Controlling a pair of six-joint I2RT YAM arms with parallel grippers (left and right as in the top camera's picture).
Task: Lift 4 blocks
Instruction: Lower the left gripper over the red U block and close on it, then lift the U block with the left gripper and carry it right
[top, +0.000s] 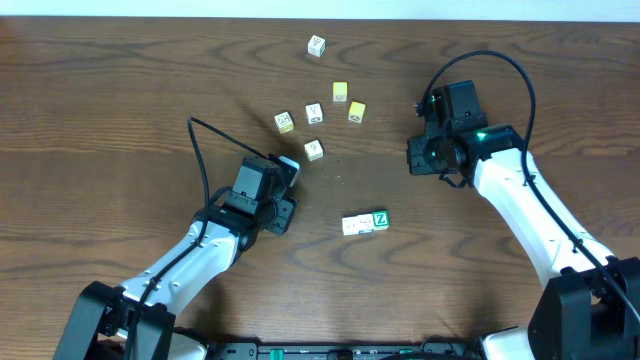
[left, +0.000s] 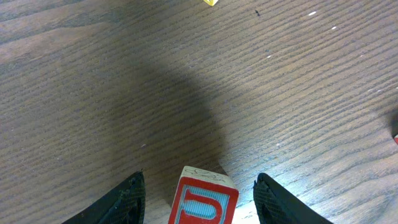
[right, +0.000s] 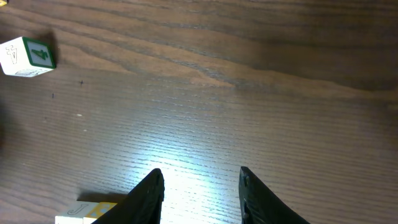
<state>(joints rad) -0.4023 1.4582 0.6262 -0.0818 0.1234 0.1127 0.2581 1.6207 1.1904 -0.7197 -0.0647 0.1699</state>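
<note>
**Left wrist view.** Between the fingers of the left gripper (left: 199, 180), spread wide and closed on nothing: a red block (left: 205, 200), upright, with a red letter on its near face and a bare wooden top. Clear gap on either side, the wider one at frame left; no contact with either finger. Base of the block cut off by the lower frame edge, so impossible to tell whether resting on the table (left: 93, 93) or raised. Ahead of the fingertips, open wood grain under a broad shadow, free as far as a yellow corner (left: 210, 2) at the top edge.

**Right wrist view.** Right gripper (right: 199, 173) partly open, with only brightly lit bare wood between the jaws. Outside the finger at frame left, low in the frame: the edge of a yellow block (right: 90, 213), near that finger but apart from it. Far ahead and left of the jaws, at the frame edge: a far block (right: 28, 56) with one green face. Ahead and right of the jaws, unbroken table.

**Overhead view.** Between the two grippers and well apart from both: a green block (top: 379, 219) with a white Z, side to side against a white block (top: 352, 225). Just beyond the left fingertips, a pale block (top: 313, 149); past it, a loose scatter of further blocks. Broad bare wood outside the left arm.
</note>
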